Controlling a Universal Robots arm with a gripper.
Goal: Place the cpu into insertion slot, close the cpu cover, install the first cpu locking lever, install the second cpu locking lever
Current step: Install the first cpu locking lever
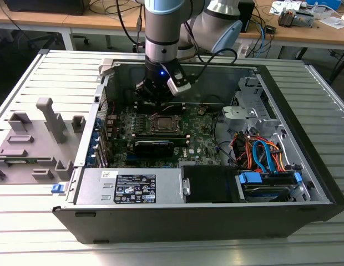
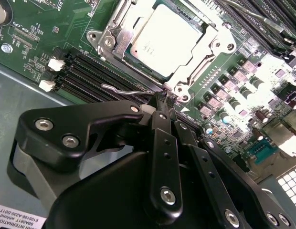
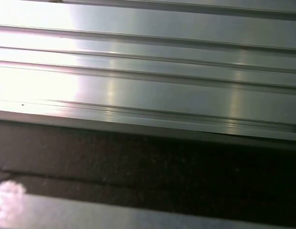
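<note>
The cpu (image 2: pixel 164 40) lies flat in the insertion slot (image 2: pixel 95 37) on the green board, its silver-grey top facing up. The cpu cover (image 2: pixel 120 34) lies down around it as a silver frame. A thin wire locking lever (image 2: pixel 120 88) runs along the slot's side beside the black memory slots, and its free end points away from my gripper (image 2: pixel 160 98). The black fingers (image 2: pixel 162 125) are pressed together, shut, with their tips by the lever's inner part. In the exterior view the gripper (image 1: pixel 159 102) hangs just behind the cpu (image 1: pixel 163 123) inside the open computer case.
The computer case (image 1: pixel 305 166) lies open on a ribbed metal table (image 3: pixel 148 71). A black card (image 1: pixel 154 146), a power supply (image 1: pixel 133 185) and coloured cables (image 1: pixel 261 155) surround the board. A grey fixture (image 1: pixel 33 138) stands at the exterior view's left.
</note>
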